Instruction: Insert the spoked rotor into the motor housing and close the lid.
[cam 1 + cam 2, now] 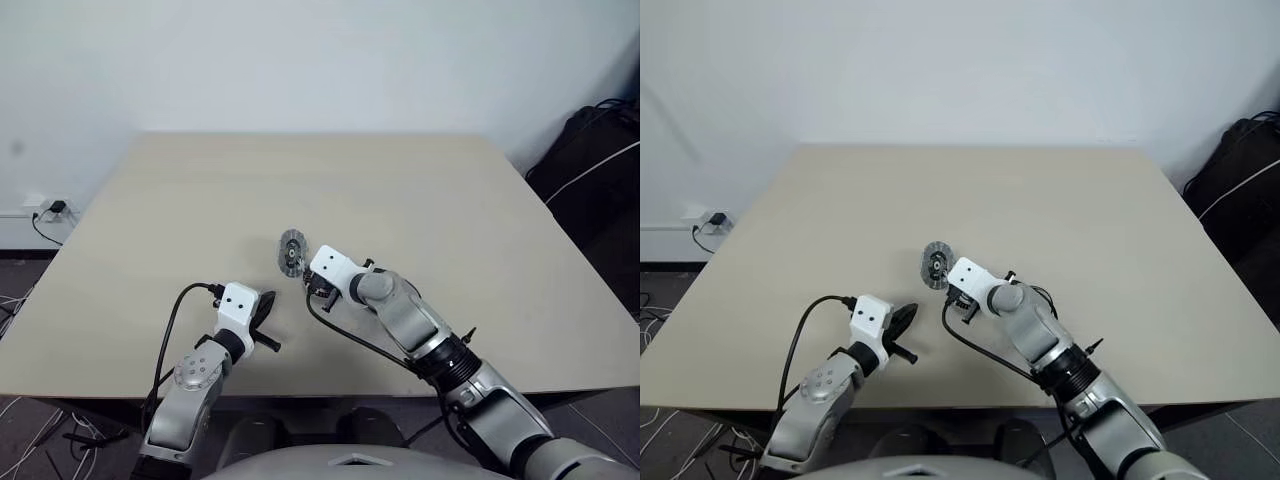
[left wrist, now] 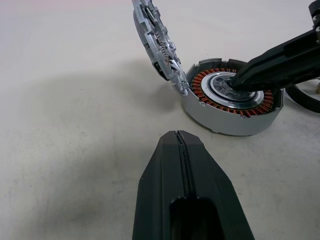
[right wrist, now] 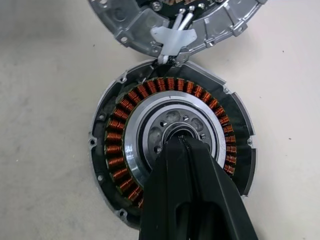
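My right claw (image 3: 184,142), pinched closed and empty, presses into the round copper-wound motor housing (image 2: 231,97); I judge the rotor seated. Next: swing down the ribbed silver lid (image 2: 157,37) standing at its ten o'clock.

I'm seeing the motor housing (image 3: 170,150) showing a silver-grey shell ringed inside with copper-orange windings, the lid (image 2: 157,42) gleaming silver-grey, both grippers (image 2: 182,150) (image 3: 187,150) looking matte black, and the tabletop (image 1: 420,190) staying pale beige.
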Robot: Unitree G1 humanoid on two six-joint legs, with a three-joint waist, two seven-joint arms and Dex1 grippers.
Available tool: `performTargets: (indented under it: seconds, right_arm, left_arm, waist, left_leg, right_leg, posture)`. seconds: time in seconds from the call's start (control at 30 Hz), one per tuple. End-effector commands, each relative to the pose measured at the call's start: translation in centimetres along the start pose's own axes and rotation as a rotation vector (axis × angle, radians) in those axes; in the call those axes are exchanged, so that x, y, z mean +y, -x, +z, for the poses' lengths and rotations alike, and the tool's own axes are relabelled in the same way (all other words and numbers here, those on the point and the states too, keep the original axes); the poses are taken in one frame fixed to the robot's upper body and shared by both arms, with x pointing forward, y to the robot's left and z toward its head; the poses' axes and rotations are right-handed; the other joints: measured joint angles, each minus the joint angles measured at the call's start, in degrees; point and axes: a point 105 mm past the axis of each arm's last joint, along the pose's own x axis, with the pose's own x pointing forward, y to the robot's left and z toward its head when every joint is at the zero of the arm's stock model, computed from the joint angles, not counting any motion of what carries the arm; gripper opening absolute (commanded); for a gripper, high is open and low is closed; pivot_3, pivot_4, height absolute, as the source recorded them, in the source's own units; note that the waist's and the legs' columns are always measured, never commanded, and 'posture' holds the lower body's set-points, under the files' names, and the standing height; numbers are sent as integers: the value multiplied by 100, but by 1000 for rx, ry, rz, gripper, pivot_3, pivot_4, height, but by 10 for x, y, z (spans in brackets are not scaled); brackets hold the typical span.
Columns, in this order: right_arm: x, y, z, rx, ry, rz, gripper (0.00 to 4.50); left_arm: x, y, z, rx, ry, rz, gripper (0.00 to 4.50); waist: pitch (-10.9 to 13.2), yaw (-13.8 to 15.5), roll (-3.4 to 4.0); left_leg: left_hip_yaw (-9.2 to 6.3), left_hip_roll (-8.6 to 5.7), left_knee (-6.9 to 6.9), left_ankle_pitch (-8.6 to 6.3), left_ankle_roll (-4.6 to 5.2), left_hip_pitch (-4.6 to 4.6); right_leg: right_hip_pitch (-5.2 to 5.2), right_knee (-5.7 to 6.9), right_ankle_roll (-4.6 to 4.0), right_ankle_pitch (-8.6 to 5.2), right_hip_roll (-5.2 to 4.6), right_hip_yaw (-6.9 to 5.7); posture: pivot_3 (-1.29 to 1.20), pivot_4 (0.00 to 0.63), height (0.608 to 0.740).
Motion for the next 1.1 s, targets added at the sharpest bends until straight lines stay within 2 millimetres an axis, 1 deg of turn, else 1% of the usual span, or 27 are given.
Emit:
performTargets:
  seconds: [0.03, 0.17, 0.27, 0.4, 0.57, 0.87, 1.1]
  right_arm:
    - [-7, 6, 18, -58, 39, -47, 17]
    - [-8, 10, 25, -74, 95, -58, 17]
    - [-7, 11, 26, -70, 130, -53, 17]
    - [-10, 12, 27, -70, 124, -67, 17]
    - [-13, 10, 28, -88, 72, -87, 17]
    - [-12, -1, 19, -77, 10, -86, 17]
    - [-5, -8, 7, -50, -39, -56, 17]
  left_arm:
    - [0, -2, 6, -25, -5, 0, 0]
    - [-2, -3, 6, -25, -3, -4, 0]
    - [-3, -3, 6, -26, -2, -7, 0]
    - [-3, -4, 6, -27, 0, -10, 0]
    - [-4, -4, 5, -27, 2, -11, 0]
    - [-3, -4, 6, -28, -1, -9, 0]
    - [-2, -3, 6, -27, -2, -8, 0]
  waist:
    - [0, -2, 0]
    - [0, -4, 0]
    - [0, -4, 0]
    - [0, -3, 0]
    - [1, -3, 0]
    - [1, -9, 0]
    - [0, -21, 0]
  left_leg:
    - [0, 0, 0, 0, 0, 0]
    - [0, 0, 1, 0, 0, -1]
    - [0, 0, 0, 0, 0, -1]
    - [0, 0, 0, 0, 0, -2]
    - [0, 0, 1, 0, 0, -2]
    - [1, 0, 0, 0, 0, -3]
    - [1, 0, -1, 0, -1, -3]
  right_leg:
    - [0, 0, 0, 0, 0, 0]
    - [0, 0, 3, -1, 0, 0]
    - [-1, 0, 3, -2, 0, 0]
    - [-2, 0, 3, -1, 0, -1]
    - [-2, 0, 4, -1, 0, -1]
    - [-2, 0, 2, -1, 1, -1]
    - [-2, 0, 3, -1, 2, -1]
  posture:
    - [0, 0, 740]
    - [0, 0, 740]
    - [0, 0, 740]
    - [0, 0, 740]
    - [0, 0, 740]
    - [0, 0, 740]
    - [0, 0, 740]
